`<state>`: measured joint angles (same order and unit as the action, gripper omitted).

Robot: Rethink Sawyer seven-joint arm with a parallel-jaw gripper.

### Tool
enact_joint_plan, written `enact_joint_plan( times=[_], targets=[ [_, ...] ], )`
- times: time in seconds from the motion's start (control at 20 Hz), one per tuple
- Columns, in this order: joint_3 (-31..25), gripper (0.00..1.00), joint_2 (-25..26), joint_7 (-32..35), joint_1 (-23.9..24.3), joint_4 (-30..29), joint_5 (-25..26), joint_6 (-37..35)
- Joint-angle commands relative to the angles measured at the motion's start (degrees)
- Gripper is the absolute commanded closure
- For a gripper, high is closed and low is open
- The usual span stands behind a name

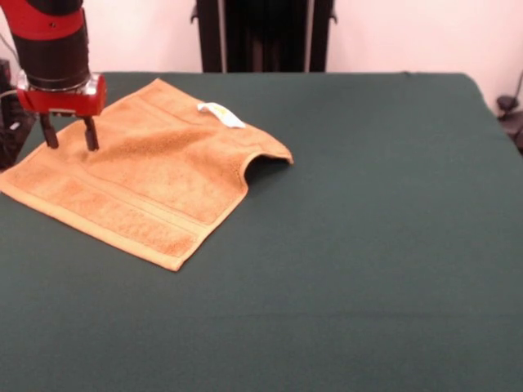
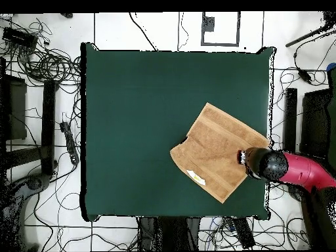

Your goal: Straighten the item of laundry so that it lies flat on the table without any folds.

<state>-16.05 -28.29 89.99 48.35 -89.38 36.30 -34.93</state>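
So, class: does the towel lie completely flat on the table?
No: the towel has one corner folded and humped up near its white tag.

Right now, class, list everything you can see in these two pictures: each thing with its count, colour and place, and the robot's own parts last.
towel: one, orange-tan, near one table edge, at the left of the front view; mostly flat, with one corner curled under and raised.
tag: one, white, on the towel's far edge in the front view.
table: one, dark green cloth top, filling most of both views.
cables: many, black, on the white floor around the table in the overhead view.
arm: one, red and black, reaching over the towel's edge.
tool: one, red body with two dark fingers apart, over the towel's edge, holding nothing.
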Motion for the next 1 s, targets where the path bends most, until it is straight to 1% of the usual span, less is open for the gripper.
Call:
enact_joint_plan(
  times=[0.05,0.3,0.55,1.0],
  targets=[
    [-7.5,0.0,2.1,-8.5,-2.2,-6.1,-0.8,-4.4],
    [-7.1,0.0,0.4,-5.7,-3.5,-7.9,-0.9,-2.9],
    [-6.6,0.0,-0.4,-3.1,-4.9,-8.6,-1.2,-3.0],
    [-5.7,0.0,0.0,-2.1,-6.3,-7.6,-1.6,-3.9]
  ],
)
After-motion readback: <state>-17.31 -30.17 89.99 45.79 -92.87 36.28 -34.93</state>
